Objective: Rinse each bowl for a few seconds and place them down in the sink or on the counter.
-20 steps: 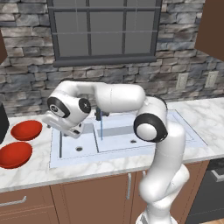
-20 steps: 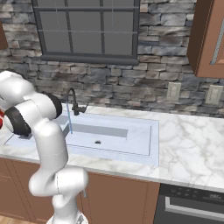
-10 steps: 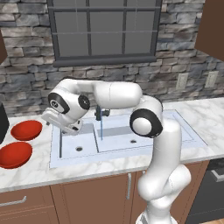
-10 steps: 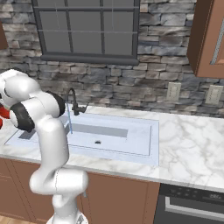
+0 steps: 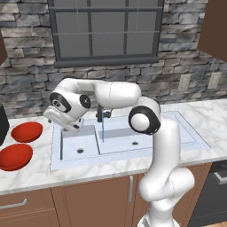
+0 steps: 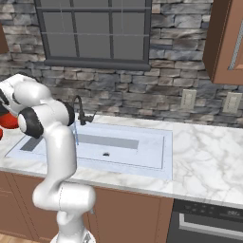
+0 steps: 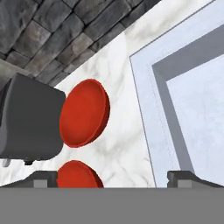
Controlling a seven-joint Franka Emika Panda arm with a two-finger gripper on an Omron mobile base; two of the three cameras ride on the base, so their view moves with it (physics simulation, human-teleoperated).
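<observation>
Two glossy red bowls lie on the white marble counter (image 5: 40, 170) left of the sink (image 5: 133, 153): a far bowl (image 5: 26, 131) and a near bowl (image 5: 15, 156). The hand view looks down on the far bowl (image 7: 83, 113) and the top of the near bowl (image 7: 78, 175). My gripper (image 5: 60, 122) hangs over the left rim of the small basin, a short way right of the bowls and above them. It is open (image 7: 113, 180), fingertips (image 7: 43, 177) wide apart with nothing between them. A patch of red bowl (image 6: 8, 121) peeks out behind my arm.
A dark grey appliance (image 7: 26, 122) stands on the counter just beyond the bowls, also at the left edge (image 5: 2, 124). The thin dark faucet (image 5: 101, 115) rises behind the basins, a thin blue stream below it. A stone wall and a window back the counter.
My arm has lifted the open hand a little, still over the small basin's left rim. The bowls have not moved.
</observation>
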